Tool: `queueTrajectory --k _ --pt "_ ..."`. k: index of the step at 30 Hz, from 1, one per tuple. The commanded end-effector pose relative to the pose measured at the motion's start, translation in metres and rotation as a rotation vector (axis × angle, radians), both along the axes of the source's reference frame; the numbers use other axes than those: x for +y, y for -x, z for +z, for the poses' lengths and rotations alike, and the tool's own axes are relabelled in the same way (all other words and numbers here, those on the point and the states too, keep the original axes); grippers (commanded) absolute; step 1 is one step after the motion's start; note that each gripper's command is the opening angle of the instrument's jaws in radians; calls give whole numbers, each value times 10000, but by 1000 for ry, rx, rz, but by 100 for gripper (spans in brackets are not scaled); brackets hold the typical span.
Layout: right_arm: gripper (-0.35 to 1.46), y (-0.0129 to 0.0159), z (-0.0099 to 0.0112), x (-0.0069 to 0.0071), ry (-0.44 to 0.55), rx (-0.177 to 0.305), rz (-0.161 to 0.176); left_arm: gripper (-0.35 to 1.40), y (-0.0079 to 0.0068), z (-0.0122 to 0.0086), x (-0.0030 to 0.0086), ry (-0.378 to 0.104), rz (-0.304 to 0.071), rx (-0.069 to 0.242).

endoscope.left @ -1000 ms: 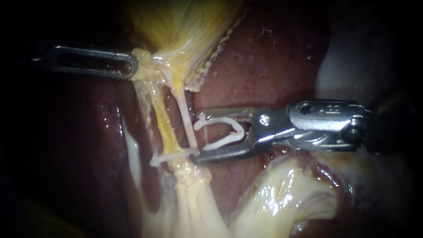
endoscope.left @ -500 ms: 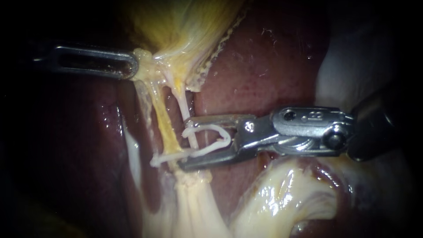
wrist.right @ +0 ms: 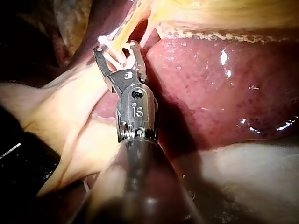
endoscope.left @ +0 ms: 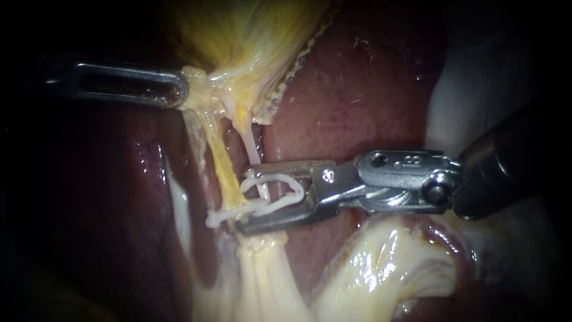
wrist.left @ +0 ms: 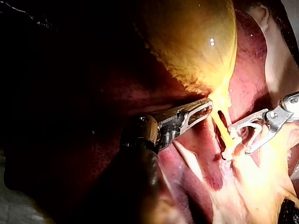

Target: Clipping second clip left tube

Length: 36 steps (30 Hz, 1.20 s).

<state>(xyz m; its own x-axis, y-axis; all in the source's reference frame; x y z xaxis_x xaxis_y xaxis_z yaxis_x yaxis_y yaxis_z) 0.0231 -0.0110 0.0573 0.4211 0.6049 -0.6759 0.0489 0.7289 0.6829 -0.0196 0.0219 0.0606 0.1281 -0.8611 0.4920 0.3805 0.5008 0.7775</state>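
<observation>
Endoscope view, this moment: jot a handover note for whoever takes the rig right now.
Left instrument: jaws shut on tissue at the neck of the gallbladder, with the tubes stretched below it.
Right instrument: jaws hold an open clip that passes in front of the thin pale tube.
Done: one closed clip sits across the yellow tube, just below.
Left: bring the open clip around the yellow tube, squeeze it shut, check its seat, then release and back out.

Open white clip [endoscope.left: 298, 186] held btwn jaws of right instrument [endoscope.left: 243, 200], legs pointing fwd, in front of pale tube [endoscope.left: 253, 146]. Yellow left tube [endoscope.left: 221, 164] stands just past jaw tips; closed clip [endoscope.left: 223, 216] crosses it by lower tip.
</observation>
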Motion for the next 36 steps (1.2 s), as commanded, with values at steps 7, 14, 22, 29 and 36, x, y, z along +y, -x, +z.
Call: queueTrajectory --k 7,14,22,29,36 --pt "49 -6 15 -2 7 -2 2 -35 1 1 0 0 0 0" --pt "50 -15 26 3 3 -7 8 -35 1 1 0 0 0 0" --pt "49 -33 22 3 -108 90 44 -35 2 1 0 0 -1 1" --pt "49 -42 4 0 -200 168 31 -35 2 1 0 0 -1 1" --pt "47 -48 -10 -8 -250 202 29 -35 3 1 0 0 -1 1"
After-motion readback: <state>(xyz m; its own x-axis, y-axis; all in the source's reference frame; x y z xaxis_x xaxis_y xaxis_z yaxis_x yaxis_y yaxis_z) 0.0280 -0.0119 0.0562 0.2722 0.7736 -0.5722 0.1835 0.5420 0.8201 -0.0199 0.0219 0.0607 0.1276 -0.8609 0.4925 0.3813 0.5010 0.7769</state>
